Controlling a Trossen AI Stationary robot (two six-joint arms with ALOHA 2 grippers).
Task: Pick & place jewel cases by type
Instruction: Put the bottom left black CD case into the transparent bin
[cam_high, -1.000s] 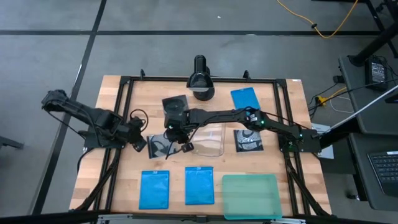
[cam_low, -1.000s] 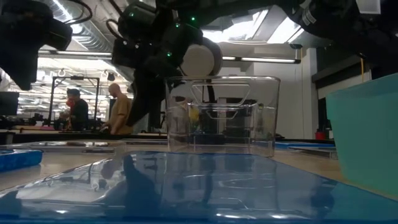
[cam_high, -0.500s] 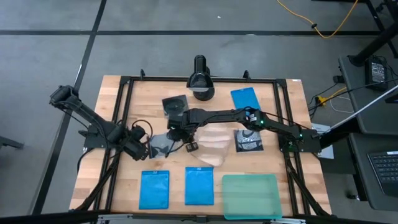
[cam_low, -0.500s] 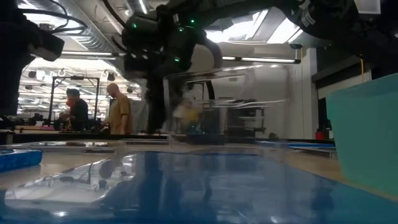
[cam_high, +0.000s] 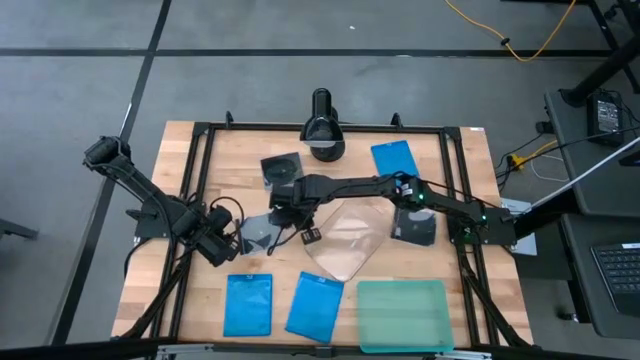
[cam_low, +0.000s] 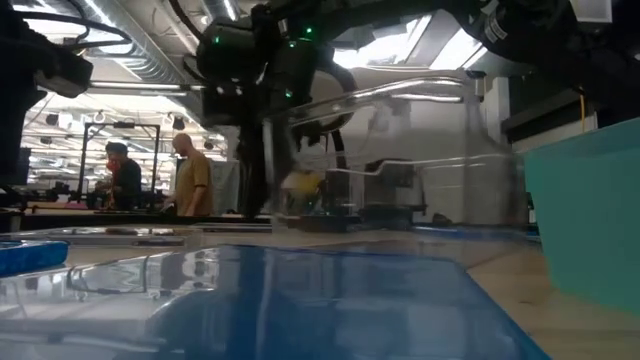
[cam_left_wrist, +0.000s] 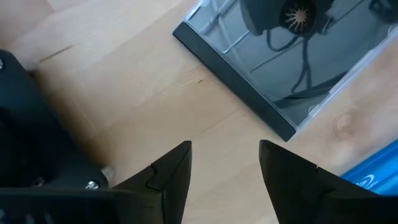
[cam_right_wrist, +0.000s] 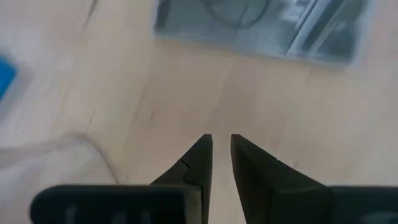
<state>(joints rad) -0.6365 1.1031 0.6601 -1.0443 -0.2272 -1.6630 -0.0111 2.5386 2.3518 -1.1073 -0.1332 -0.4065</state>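
1. Nearest the front table edge: two blue jewel cases, one square-on (cam_high: 249, 304) and one skewed (cam_high: 315, 305), beside the teal tray (cam_high: 402, 315) at the right.
2. Just behind them: clear tub (cam_high: 345, 238), turned corner-forward on the table (cam_high: 470, 160); in the low view a see-through wall (cam_low: 400, 160) filling mid-frame.
3. Left claw (cam_high: 222, 243) low at the table's left; fingers (cam_left_wrist: 171, 171) parted by a moderate gap, gripping nothing, bare wood between them.
4. Just ahead of that claw: a black-and-clear disc case (cam_left_wrist: 280, 59), partly cut off in the wrist view; shown in the overhead view as (cam_high: 259, 232).
5. Right claw (cam_high: 293, 222) reaching across mid-table by the tub's rim; fingers (cam_right_wrist: 199, 162) drawn to a narrow slit with only wood showing between.
6. Possibly touching the tub's edge; blur in the wrist view leaves that unclear.
7. Right of centre: second disc case (cam_high: 412, 226), partly covered by the right arm.
8. Farther back: third disc case (cam_high: 281, 167) and third blue case (cam_high: 393, 158), near the rear edge.
9. Beyond the table: two people (cam_low: 190, 180) standing, small and dim.
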